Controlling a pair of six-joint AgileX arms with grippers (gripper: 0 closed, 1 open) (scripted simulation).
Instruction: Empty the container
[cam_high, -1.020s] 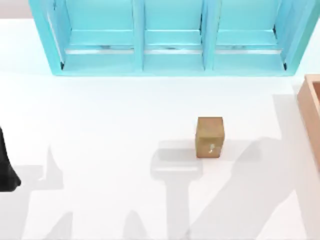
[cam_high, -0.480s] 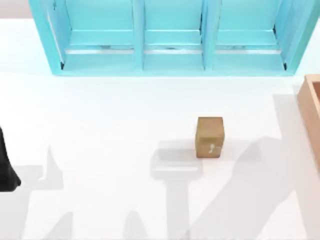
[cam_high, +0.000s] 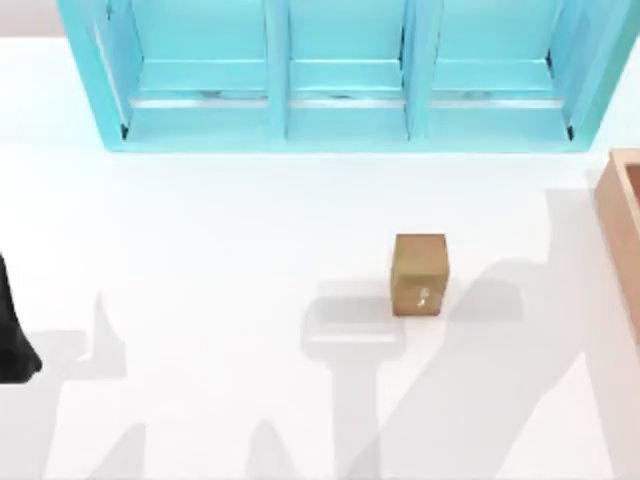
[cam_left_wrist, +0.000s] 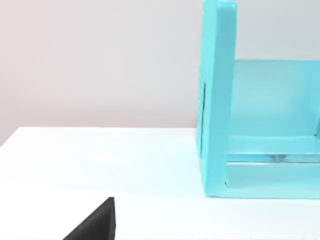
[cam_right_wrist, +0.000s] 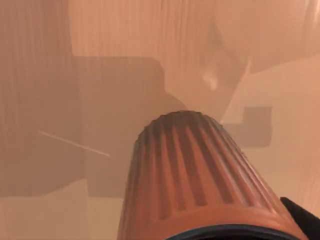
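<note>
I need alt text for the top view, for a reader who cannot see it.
A small brown cube sits on a white table, in front of a turquoise three-bay shelf. A tan wooden container pokes in at the right edge, and a dark arm part at the left edge.

Overhead table (cam_high: 200, 250) view; two close wrist views

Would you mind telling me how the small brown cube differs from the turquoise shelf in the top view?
The small brown cube is a closed block; the turquoise shelf is open, split into three bays. The cube is much smaller than the shelf. The cube stands alone mid-table, while the shelf spans the far edge. Both rest on the white table.
</note>
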